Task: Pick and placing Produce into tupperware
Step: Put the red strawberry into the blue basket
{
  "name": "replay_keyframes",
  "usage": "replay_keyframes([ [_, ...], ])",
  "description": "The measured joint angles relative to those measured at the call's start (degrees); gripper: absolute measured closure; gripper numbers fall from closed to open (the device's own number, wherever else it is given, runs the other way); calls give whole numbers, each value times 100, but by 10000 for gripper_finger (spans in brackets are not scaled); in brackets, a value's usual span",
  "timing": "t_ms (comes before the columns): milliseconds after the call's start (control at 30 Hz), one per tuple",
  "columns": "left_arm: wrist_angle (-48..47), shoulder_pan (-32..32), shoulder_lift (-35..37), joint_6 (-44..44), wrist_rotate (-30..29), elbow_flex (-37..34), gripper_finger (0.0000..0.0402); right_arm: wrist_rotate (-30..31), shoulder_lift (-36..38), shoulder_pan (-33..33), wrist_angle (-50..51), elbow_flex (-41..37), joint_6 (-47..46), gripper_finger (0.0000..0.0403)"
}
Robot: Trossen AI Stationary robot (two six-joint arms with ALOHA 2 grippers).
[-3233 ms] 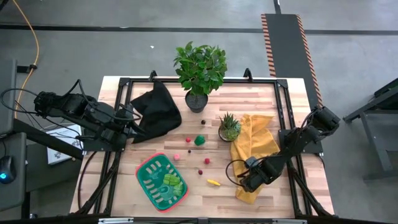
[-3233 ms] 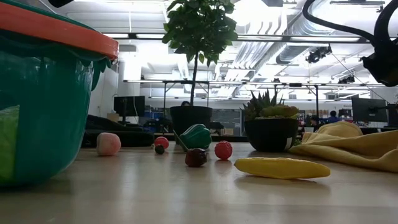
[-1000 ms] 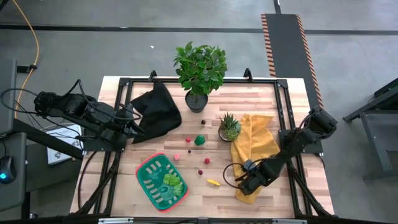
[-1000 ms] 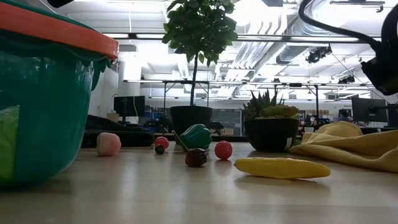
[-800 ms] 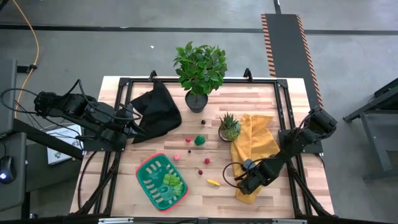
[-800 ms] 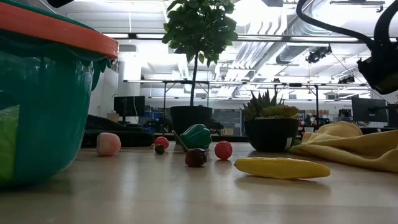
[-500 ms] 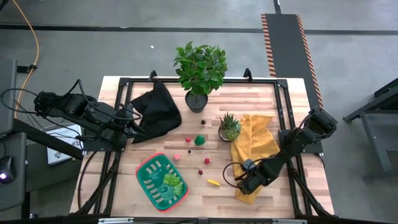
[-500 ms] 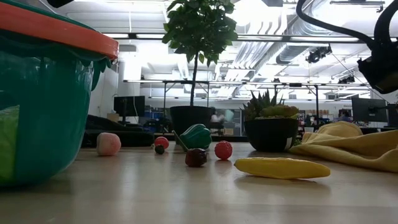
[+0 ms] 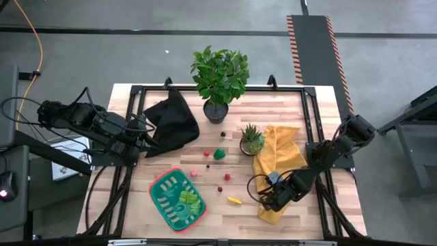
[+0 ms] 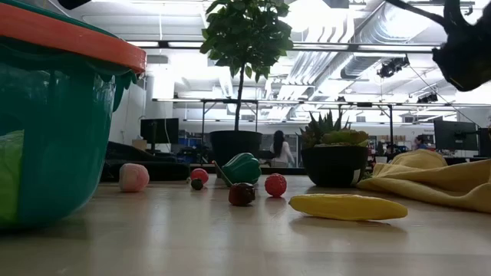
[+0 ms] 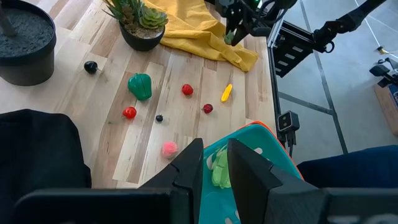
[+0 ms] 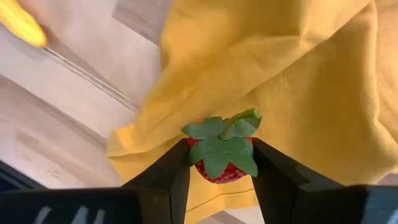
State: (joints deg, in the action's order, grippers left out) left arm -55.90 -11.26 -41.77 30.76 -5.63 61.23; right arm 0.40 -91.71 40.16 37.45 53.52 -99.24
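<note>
Our right hand [image 12: 219, 163] grasps a strawberry [image 12: 219, 157] above the yellow cloth [image 9: 278, 164] near the bench's [image 9: 218, 212] right edge; our left hand [image 11: 214, 163], nearly clenched, waits by the left edge.

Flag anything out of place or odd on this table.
Nothing is spilled or damaged. The yellow cloth lies rumpled, and the right gripper holds a strawberry above it.
</note>
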Motion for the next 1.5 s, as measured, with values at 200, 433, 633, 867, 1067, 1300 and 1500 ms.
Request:
replay_keyframes([
  [200, 2, 1, 1, 0, 0, 0, 339, 114, 149, 0, -8, 0, -83, 278],
  [433, 2, -1, 1, 0, 0, 0, 339, 170, 149, 1, 48, 181, 26, 278],
  [633, 2, 1, 1, -4, 0, 0, 339, 308, 149, 0, 101, 336, 29, 278],
  [867, 2, 0, 0, -7, 0, 0, 339, 321, 149, 2, 25, 350, 31, 278],
  [1067, 2, -1, 1, -6, 0, 0, 339, 378, 149, -49, -1259, 348, 346, 279],
  [1300, 2, 0, -1, -4, 0, 0, 339, 919, 149, -377, -3665, 348, 1396, 279],
  [1500, 0, -1, 1, 110, 2, 0, 339, 1026, 149, -843, -5387, 348, 2415, 279],
])
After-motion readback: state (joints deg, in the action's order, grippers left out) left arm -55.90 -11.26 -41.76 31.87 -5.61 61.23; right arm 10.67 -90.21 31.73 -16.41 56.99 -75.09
